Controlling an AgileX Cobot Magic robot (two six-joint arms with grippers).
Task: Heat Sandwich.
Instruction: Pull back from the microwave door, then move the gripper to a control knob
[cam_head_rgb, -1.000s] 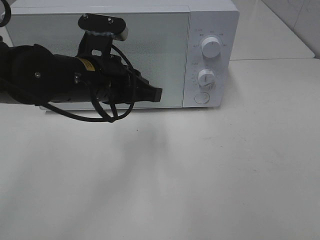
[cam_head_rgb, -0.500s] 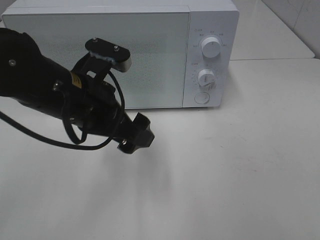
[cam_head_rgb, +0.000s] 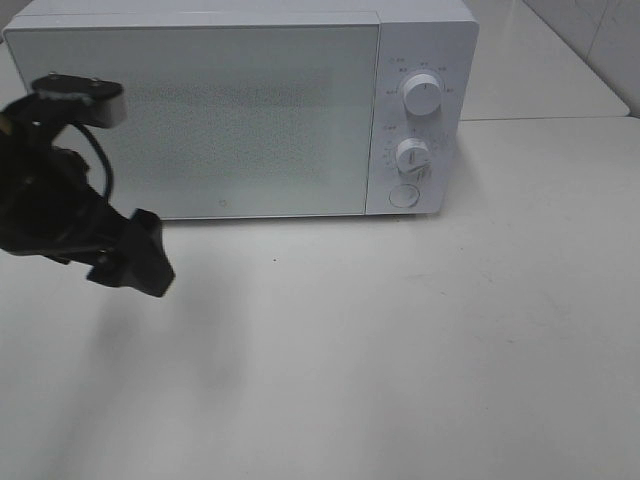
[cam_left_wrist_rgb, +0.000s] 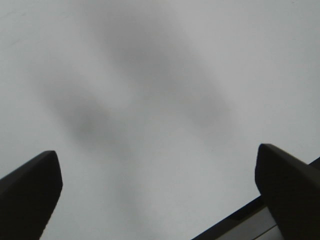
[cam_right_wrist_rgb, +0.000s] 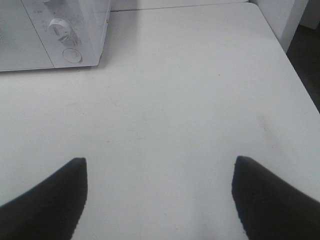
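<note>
The sandwich is out of view in every frame. The white microwave (cam_head_rgb: 240, 110) stands at the back of the table with its frosted door (cam_head_rgb: 200, 120) closed. My left gripper (cam_head_rgb: 135, 265) hangs over the table at the left, in front of the door's lower left corner and apart from it. In the left wrist view it (cam_left_wrist_rgb: 157, 156) is open and empty over bare table. My right gripper (cam_right_wrist_rgb: 160, 164) is open and empty over the table's right part; the exterior high view does not show it.
The microwave's panel carries two knobs (cam_head_rgb: 423, 93) (cam_head_rgb: 412, 155) and a round button (cam_head_rgb: 403, 195); it also shows in the right wrist view (cam_right_wrist_rgb: 50, 30). The white table (cam_head_rgb: 400, 340) spreads in front. Its right edge (cam_right_wrist_rgb: 295, 75) drops off.
My left arm has swung from in front of the microwave door to the left and down, off the door. The microwave has not moved.
</note>
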